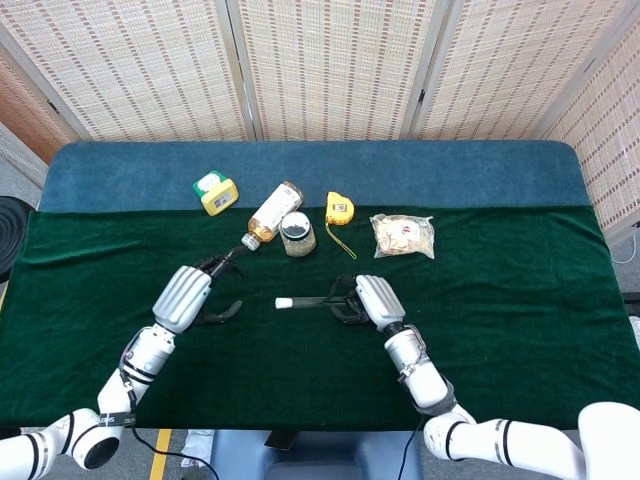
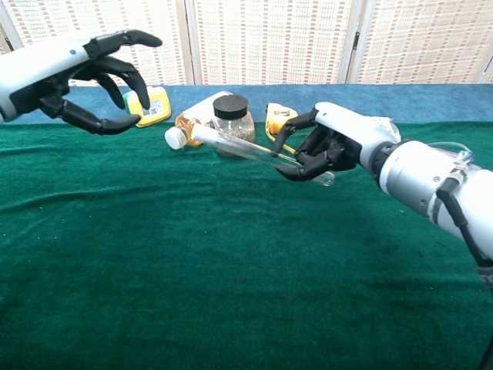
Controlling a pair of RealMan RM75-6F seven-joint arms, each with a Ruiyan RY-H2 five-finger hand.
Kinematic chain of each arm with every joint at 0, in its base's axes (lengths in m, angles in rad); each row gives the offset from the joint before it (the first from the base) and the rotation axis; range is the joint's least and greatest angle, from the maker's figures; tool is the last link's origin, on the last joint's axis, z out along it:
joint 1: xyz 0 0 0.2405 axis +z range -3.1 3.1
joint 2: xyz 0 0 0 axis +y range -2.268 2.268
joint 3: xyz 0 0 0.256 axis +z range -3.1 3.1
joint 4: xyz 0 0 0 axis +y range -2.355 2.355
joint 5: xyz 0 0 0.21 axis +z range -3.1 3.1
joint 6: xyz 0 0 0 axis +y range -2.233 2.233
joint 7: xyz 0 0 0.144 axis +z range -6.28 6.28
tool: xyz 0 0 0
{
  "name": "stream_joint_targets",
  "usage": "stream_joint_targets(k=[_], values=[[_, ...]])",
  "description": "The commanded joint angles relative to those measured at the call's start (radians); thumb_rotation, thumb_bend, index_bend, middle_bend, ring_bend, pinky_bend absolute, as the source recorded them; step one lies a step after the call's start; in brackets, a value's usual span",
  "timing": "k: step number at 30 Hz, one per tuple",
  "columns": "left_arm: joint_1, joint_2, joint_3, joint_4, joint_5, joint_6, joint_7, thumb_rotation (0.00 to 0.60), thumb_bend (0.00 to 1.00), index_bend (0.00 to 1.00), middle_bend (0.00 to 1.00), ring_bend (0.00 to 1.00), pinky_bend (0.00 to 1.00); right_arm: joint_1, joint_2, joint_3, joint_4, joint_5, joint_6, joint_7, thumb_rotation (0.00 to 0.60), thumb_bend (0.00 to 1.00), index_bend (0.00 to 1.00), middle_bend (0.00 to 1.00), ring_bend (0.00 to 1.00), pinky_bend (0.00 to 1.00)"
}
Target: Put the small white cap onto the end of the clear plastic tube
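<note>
The clear plastic tube (image 2: 254, 152) hangs above the green cloth, held near its right end by my right hand (image 2: 327, 146) (image 1: 365, 298). A small white cap (image 2: 203, 133) (image 1: 284, 302) sits on the tube's left end. In the head view the tube (image 1: 315, 300) lies nearly level, pointing left. My left hand (image 2: 85, 81) (image 1: 195, 290) is off to the left, fingers spread, holding nothing and apart from the cap.
Behind the tube lie a tipped amber bottle (image 1: 272, 213), a black-lidded jar (image 1: 297, 233), a yellow tape measure (image 1: 340, 208), a yellow-green box (image 1: 216, 192) and a bag of snacks (image 1: 403, 236). The green cloth (image 1: 500, 330) covers the table.
</note>
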Motion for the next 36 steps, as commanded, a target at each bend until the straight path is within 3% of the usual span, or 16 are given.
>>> stream_joint_targets(k=[1,6,12,20,24,29,32,34,36], values=[[0.014,0.026,0.005,-0.009,-0.018,-0.006,0.023,0.6,0.39,0.08,0.42,0.25,0.32,0.005,0.016,-0.032,0.032,0.008,-0.004,-0.068,0.6,0.64,0.77,0.96,1.0,1.0],[0.035,0.049,0.013,-0.009,-0.035,0.001,0.062,0.6,0.38,0.09,0.41,0.23,0.27,0.016,-0.017,-0.07,0.111,0.013,-0.007,-0.151,0.6,0.64,0.71,0.96,1.0,1.0],[0.054,0.062,0.023,-0.021,-0.046,0.003,0.072,0.6,0.38,0.09,0.4,0.22,0.24,0.018,-0.073,-0.091,0.189,0.014,-0.005,-0.191,0.6,0.64,0.54,0.96,1.0,1.0],[0.068,0.069,0.027,-0.029,-0.047,0.006,0.068,0.6,0.37,0.09,0.4,0.21,0.22,0.004,-0.083,-0.098,0.198,-0.005,0.012,-0.199,0.6,0.64,0.32,0.96,1.0,1.0],[0.079,0.073,0.027,-0.034,-0.052,0.013,0.066,0.6,0.37,0.09,0.4,0.21,0.22,-0.005,-0.065,-0.097,0.172,-0.022,0.021,-0.191,0.6,0.64,0.28,0.95,1.0,1.0],[0.104,0.108,0.022,-0.04,-0.083,0.025,0.082,0.6,0.37,0.11,0.39,0.21,0.21,-0.038,0.043,-0.096,0.061,-0.111,0.111,-0.194,0.6,0.64,0.26,0.93,1.0,1.0],[0.128,0.138,0.017,-0.042,-0.121,0.042,0.128,0.6,0.37,0.13,0.39,0.21,0.21,-0.073,0.161,-0.095,-0.044,-0.148,0.164,-0.201,0.6,0.64,0.26,0.87,1.0,0.99],[0.148,0.162,0.016,-0.05,-0.154,0.05,0.158,0.6,0.37,0.16,0.39,0.21,0.2,-0.106,0.254,-0.097,-0.119,-0.173,0.203,-0.198,0.6,0.64,0.26,0.78,0.96,0.93],[0.171,0.183,0.016,-0.055,-0.18,0.067,0.184,0.6,0.37,0.18,0.39,0.21,0.19,-0.14,0.354,-0.109,-0.188,-0.2,0.227,-0.179,0.6,0.64,0.26,0.65,0.85,0.82]])
